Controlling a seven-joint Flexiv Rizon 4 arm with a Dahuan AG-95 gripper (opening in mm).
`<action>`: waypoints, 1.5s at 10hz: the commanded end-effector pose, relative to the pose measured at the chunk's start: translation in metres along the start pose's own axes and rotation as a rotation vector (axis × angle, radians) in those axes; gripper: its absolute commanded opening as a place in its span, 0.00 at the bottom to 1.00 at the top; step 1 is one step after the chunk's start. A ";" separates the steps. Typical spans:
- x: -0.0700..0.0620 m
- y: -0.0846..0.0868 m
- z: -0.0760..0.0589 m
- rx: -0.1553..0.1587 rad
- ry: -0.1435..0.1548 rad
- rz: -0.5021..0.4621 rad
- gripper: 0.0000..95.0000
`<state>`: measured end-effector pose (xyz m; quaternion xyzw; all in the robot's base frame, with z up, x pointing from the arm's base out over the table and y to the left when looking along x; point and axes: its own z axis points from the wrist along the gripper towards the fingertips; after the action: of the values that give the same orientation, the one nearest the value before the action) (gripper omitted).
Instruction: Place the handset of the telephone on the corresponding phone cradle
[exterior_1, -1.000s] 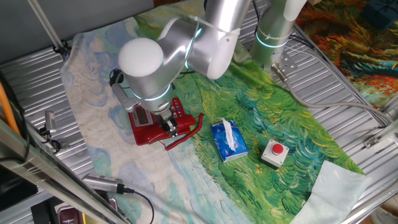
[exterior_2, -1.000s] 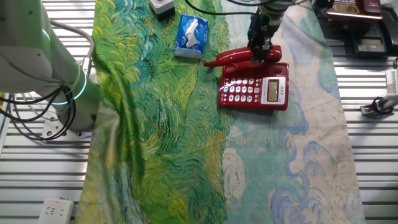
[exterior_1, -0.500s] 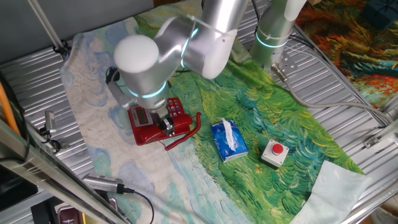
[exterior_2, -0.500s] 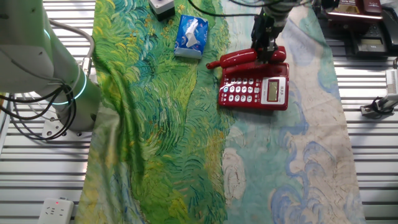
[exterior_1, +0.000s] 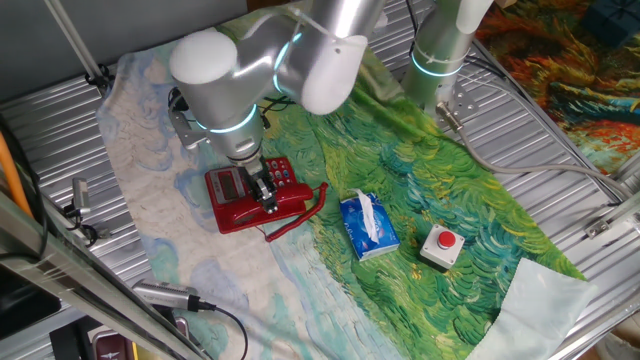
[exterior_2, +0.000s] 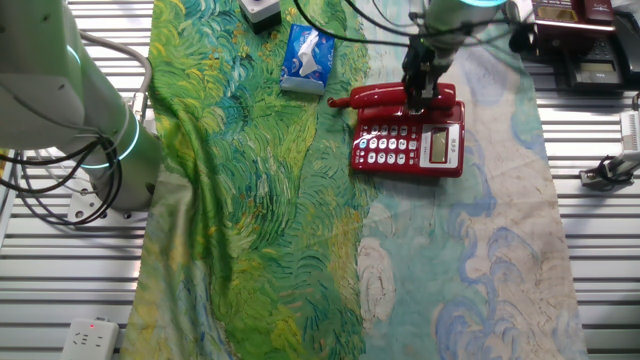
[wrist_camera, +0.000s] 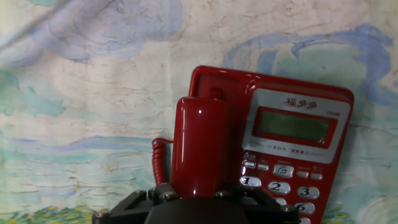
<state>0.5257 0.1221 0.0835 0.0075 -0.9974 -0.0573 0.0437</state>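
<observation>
My gripper (wrist_camera: 199, 191) is shut on the glossy red handset (wrist_camera: 199, 142), whose rounded far end points at the top of the cradle (wrist_camera: 214, 84). The handset sits over the left strip of the red telephone (wrist_camera: 292, 155), beside its grey display and keypad, and its coiled cord (wrist_camera: 158, 158) hangs on the left. In one fixed view the gripper (exterior_1: 265, 190) holds the handset (exterior_1: 295, 205) along the near side of the telephone (exterior_1: 235, 195). The other fixed view shows the gripper (exterior_2: 420, 88) on the handset (exterior_2: 385, 96), lying along the far edge of the telephone (exterior_2: 410, 145). Whether it rests in the cradle I cannot tell.
A blue tissue pack (exterior_1: 368, 225) (exterior_2: 308, 55) lies on the painted cloth (exterior_1: 470, 190) beside the phone. Farther along stands a small grey box with a red button (exterior_1: 442, 245). The arm's base (exterior_2: 95, 140) stands at the cloth's edge, with ribbed metal table around it.
The gripper has carried the handset closer onto the telephone. The handset was tilted off the base's edge and now lies nearly level along it.
</observation>
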 end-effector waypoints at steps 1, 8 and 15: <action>-0.003 0.000 0.002 0.033 -0.002 -0.037 0.00; -0.009 -0.001 0.009 0.064 -0.020 -0.025 0.00; -0.019 -0.001 0.007 0.062 -0.026 0.010 0.00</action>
<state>0.5472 0.1228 0.0747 0.0047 -0.9993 -0.0259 0.0281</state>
